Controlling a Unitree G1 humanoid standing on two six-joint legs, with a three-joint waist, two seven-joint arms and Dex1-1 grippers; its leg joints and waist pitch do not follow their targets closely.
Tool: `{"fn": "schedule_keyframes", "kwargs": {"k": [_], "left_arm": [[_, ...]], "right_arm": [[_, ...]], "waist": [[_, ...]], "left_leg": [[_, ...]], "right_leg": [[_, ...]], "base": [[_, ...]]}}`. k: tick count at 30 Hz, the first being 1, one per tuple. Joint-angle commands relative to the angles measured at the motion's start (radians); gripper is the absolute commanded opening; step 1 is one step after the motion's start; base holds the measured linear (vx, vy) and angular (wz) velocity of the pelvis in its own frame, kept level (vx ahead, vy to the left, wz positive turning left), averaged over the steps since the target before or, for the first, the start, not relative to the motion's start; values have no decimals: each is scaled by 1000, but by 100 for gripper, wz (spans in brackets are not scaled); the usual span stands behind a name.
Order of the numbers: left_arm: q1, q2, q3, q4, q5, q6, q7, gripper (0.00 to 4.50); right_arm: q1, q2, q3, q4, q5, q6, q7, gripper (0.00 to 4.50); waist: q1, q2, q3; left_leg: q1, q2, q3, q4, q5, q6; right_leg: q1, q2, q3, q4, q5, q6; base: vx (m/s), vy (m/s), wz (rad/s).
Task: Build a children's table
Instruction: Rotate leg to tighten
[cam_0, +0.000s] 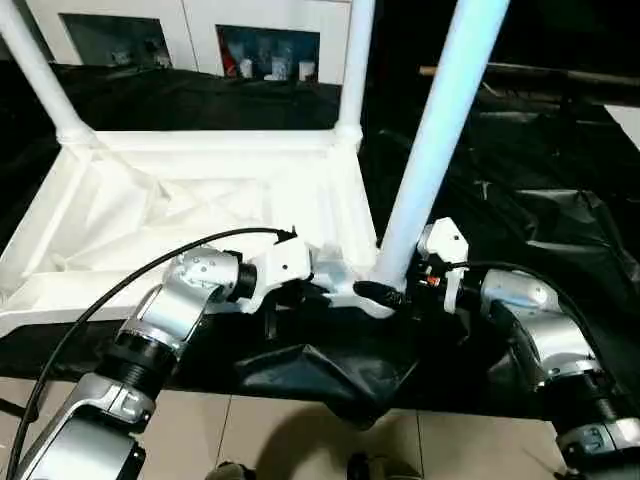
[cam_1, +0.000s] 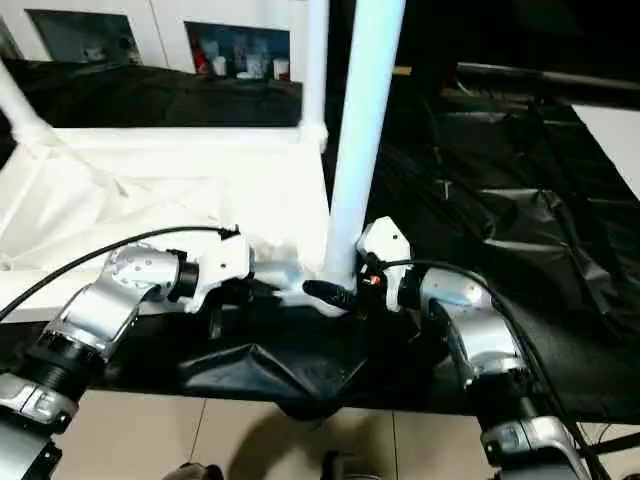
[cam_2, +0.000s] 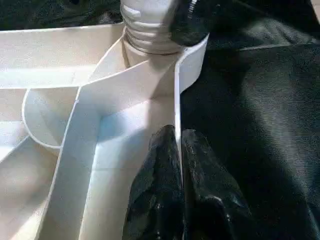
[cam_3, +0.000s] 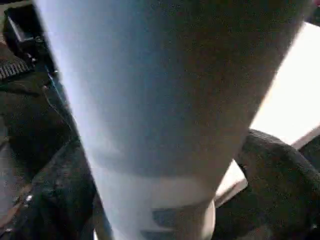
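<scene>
The white plastic ribbed tabletop (cam_0: 200, 205) lies inverted on the black-draped surface (cam_0: 520, 200); its rim is clamped by the clenched left pincer (cam_2: 178, 150). The long white tapered leg (cam_0: 425, 150) stands in the near corner socket (cam_2: 150, 47), straddled by the spread right pincer (cam_0: 395, 295). Upright alignment should be kept while the leg is seated fully.

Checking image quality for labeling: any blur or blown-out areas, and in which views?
Right wrist view: the near leg looms very close and soft, with a bluish cast. Left wrist view: sharp on the table top rim, the black fingers glossy with highlights. Left eye view: the ribbed underside is washed out, detail lost.
</scene>
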Motion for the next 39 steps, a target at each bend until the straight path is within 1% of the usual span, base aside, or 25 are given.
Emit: {"fn": "schedule_keyframes", "kwargs": {"k": [1,2,3,5,8,9,10,12,13,14,16,18,20,21,25,28,29,33,37,38,39], "left_arm": [[26,2,-33,9,-25,1,-36,0],[22,5,-32,18,-24,0,-36,0],[22,5,-32,18,-24,0,-36,0],[14,6,-31,32,-21,-5,-35,0],[5,14,-37,52,-6,-14,-41,0],[3,15,-37,55,-5,-14,-42,0],[1,17,-37,58,0,-14,-44,0],[-1,17,-38,61,4,-15,-45,0],[-2,17,-37,63,5,-17,-44,0],[-4,17,-37,65,5,-18,-44,0],[-5,17,-38,66,5,-18,-44,0],[-5,17,-38,66,4,-19,-46,0],[-5,17,-39,66,2,-20,-47,0],[-4,18,-40,65,1,-21,-48,0],[-1,23,-46,66,-1,-21,-57,0],[-2,25,-47,70,-2,-24,-62,0],[-1,27,-48,70,-1,-24,-66,0],[0,32,-51,69,-1,-22,-76,0],[1,35,-51,72,0,-22,-78,0],[1,36,-50,75,0,-19,-75,0],[1,34,-46,79,0,-12,-65,0]], "right_arm": [[-12,-22,-1,8,6,-12,35,395],[-14,-31,6,14,1,-16,56,390],[-14,-31,6,14,1,-16,56,379],[-15,-47,20,21,-6,-22,91,370],[-19,-63,32,35,-22,-44,110,370],[-20,-65,33,38,-24,-47,111,370],[-28,-63,30,51,-24,-51,112,370],[-35,-61,27,62,-26,-53,114,370],[-36,-61,27,64,-27,-54,115,370],[-39,-58,26,70,-27,-51,118,370],[-41,-57,26,72,-26,-48,122,370],[-44,-54,24,78,-19,-48,127,370],[-45,-53,23,81,-16,-50,131,341],[-45,-53,23,81,-15,-50,134,341],[-44,-54,26,91,-13,-53,151,302],[-43,-54,25,91,-11,-52,154,287],[-42,-54,25,91,-11,-51,157,280],[-38,-54,25,91,-9,-48,163,272],[-35,-48,17,90,-2,-39,159,270],[-32,-38,6,89,9,-28,146,270],[-32,-27,-7,94,14,-22,120,270]], "waist": [[1,-12,-57],[2,-13,-59],[2,-13,-59],[2,-14,-59],[2,-15,-58],[2,-14,-57],[2,-14,-56],[1,-14,-56],[1,-14,-56],[1,-16,-56],[1,-16,-58],[1,-16,-59],[2,-16,-59],[1,-16,-59],[2,-16,-59],[2,-16,-59],[2,-14,-59],[1,-16,-60],[0,-15,-58],[0,-17,-56],[-1,-16,-56]], "left_leg": [[9,20,-5,-63,-175,85],[7,19,-4,-61,-157,91],[7,19,-4,-61,-157,91],[7,19,-3,-60,-141,106],[7,18,-3,-60,-158,105],[7,18,-3,-60,-165,103],[8,18,-4,-61,-179,95],[7,19,-4,-62,-179,92],[6,18,-5,-62,-176,91],[8,18,-4,-61,-175,92],[6,18,-5,-61,-168,94],[6,19,-5,-61,-152,100],[6,19,-4,-60,-150,104],[6,19,-4,-60,-151,106],[6,19,-4,-60,-162,103],[6,19,-4,-60,-156,103],[7,20,-4,-61,-153,104],[6,19,-3,-60,-146,108],[6,20,-3,-61,-158,104],[6,19,-3,-61,-162,102],[6,20,-4,-62,-165,99]], "right_leg": [[61,-59,40,-68,-248,-217],[63,-58,40,-64,-216,-222],[63,-58,40,-64,-216,-222],[63,-58,40,-62,-185,-234],[61,-58,39,-66,-214,-229],[61,-58,39,-67,-228,-227],[60,-59,39,-71,-261,-220],[60,-59,38,-71,-274,-213],[61,-59,38,-71,-276,-210],[58,-58,39,-72,-279,-207],[60,-59,39,-70,-272,-210],[61,-57,38,-66,-239,-218],[61,-57,38,-65,-228,-223],[60,-57,38,-66,-226,-226],[61,-59,39,-68,-248,-223],[60,-58,39,-67,-240,-223],[60,-58,38,-66,-233,-226],[61,-57,38,-64,-215,-232],[60,-58,39,-66,-234,-228],[59,-58,39,-67,-241,-226],[59,-58,39,-68,-249,-222]], "base": [[0,0,0],[0,0,0],[0,0,0],[0,0,0],[0,0,0],[0,0,0],[0,0,0],[0,0,0],[0,0,0],[0,0,0],[0,0,0],[0,0,0],[0,0,0],[0,0,0],[0,0,0],[0,0,0],[0,0,0],[0,0,0],[0,0,0],[0,0,0],[0,0,0]]}}
